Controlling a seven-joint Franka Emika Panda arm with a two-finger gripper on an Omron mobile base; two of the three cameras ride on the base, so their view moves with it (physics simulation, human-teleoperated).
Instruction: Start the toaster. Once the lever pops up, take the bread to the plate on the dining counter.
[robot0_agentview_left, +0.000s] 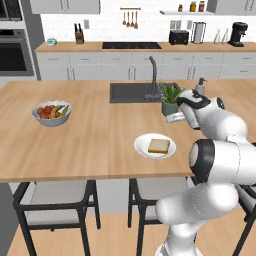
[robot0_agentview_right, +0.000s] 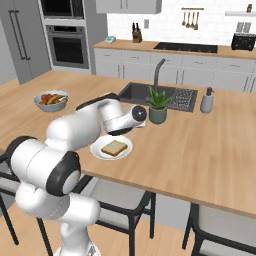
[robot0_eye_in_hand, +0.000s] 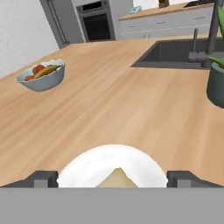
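Hand view, fingers (robot0_eye_in_hand: 113, 178) spread wide, apparently above bread (robot0_eye_in_hand: 116, 178) lying on plate (robot0_eye_in_hand: 87, 168), dining counter (robot0_eye_in_hand: 122, 109)

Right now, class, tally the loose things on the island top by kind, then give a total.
Plate: 1
Bread slice: 1
Fruit bowl: 1
Potted plant: 1
Soap dispenser: 1
Total: 5

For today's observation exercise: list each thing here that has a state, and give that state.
bread: lying flat on the plate, released.
plate: on the dining counter, holding the bread.
gripper: open, above the plate, holding nothing.
fruit bowl: upright, filled.
potted plant: upright beside the sink.
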